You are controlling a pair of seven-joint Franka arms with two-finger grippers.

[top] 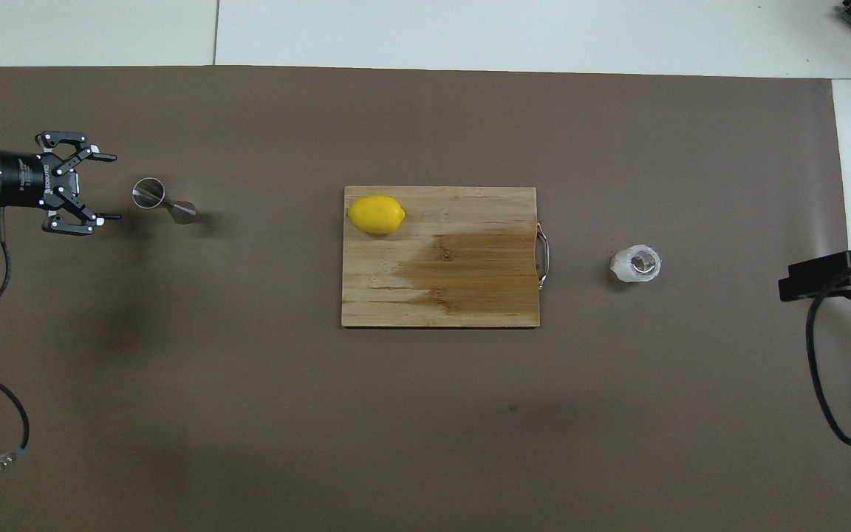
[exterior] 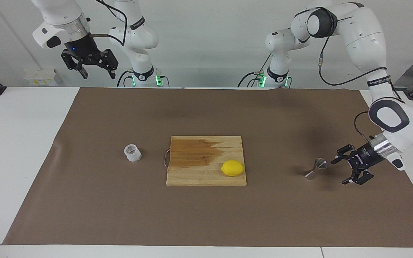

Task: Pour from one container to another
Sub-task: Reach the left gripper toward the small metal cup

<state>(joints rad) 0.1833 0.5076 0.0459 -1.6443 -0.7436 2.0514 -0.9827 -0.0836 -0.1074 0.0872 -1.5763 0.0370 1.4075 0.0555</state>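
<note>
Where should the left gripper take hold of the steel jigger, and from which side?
Probably at the narrow waist of the jigger, coming down at a slant from the left arm's end of the table. It stands upright, two cones meeting at a thin neck, and the left gripper is open, low beside it, already pointing that way.

White jointed arms, black cables, black hands with white-dotted links.
</note>
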